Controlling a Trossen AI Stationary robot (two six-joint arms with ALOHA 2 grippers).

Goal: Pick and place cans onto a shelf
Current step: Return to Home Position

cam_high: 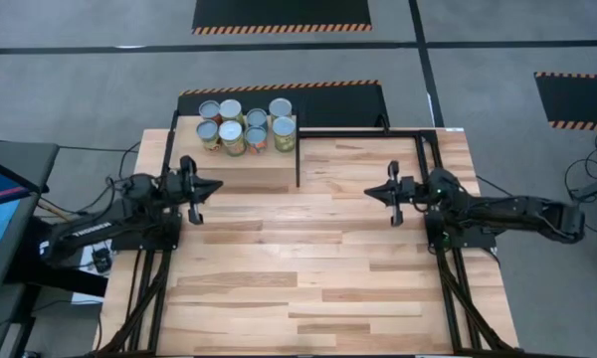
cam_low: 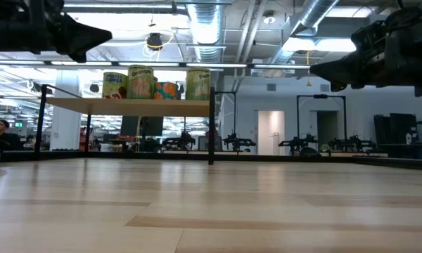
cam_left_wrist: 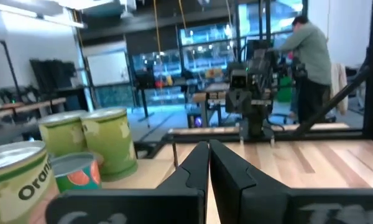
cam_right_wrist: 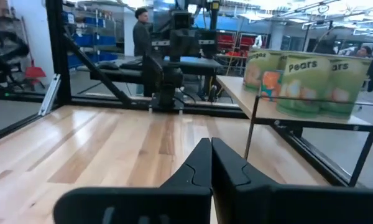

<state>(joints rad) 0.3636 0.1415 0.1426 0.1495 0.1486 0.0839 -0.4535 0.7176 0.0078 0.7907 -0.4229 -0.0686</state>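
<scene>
Several cans (cam_high: 244, 124) with silver lids and green, yellow and orange labels stand upright in a cluster on the far part of the pale plywood shelf (cam_high: 241, 169) at the table's far left. They also show in the low view (cam_low: 155, 82) and both wrist views (cam_left_wrist: 87, 149) (cam_right_wrist: 304, 74). My left gripper (cam_high: 217, 185) is shut and empty, held above the table at the shelf's near edge, pointing toward the table's right. My right gripper (cam_high: 369, 193) is shut and empty, above the table's middle right, pointing toward the table's left.
A black metal frame (cam_high: 298, 149) stands along the shelf's right side and the table's far edge. Bare planked tabletop (cam_high: 308, 268) lies between the arms and toward the near edge. A person (cam_left_wrist: 308, 56) stands in the room beyond the table.
</scene>
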